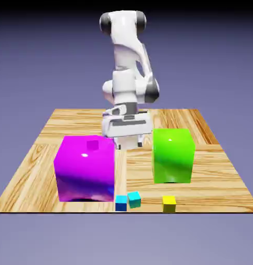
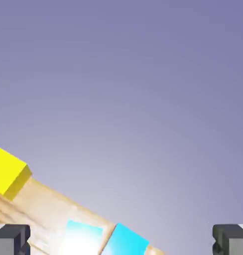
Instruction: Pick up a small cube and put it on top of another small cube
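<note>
The tiny sky-blue cube (image 1: 121, 203) sits at the table's front edge, touching or almost touching the tiny teal cube (image 1: 134, 199) on the exterior view's right of it. My gripper (image 1: 130, 143) hangs open and empty above the table, farther back, between the two big blocks. In the hand view the teal cube (image 2: 83, 240) with a bright glare and the sky-blue cube (image 2: 127, 242) lie at the bottom edge between the widely spread fingertips (image 2: 12, 239). The gripper (image 2: 121, 240) holds nothing.
A big magenta block (image 1: 85, 168) stands left of the gripper and a big green block (image 1: 173, 155) stands right of it. A small yellow cube (image 1: 169, 203) (image 2: 9, 172) lies at the front edge of the wooden table (image 1: 45, 155), right of the teal cube.
</note>
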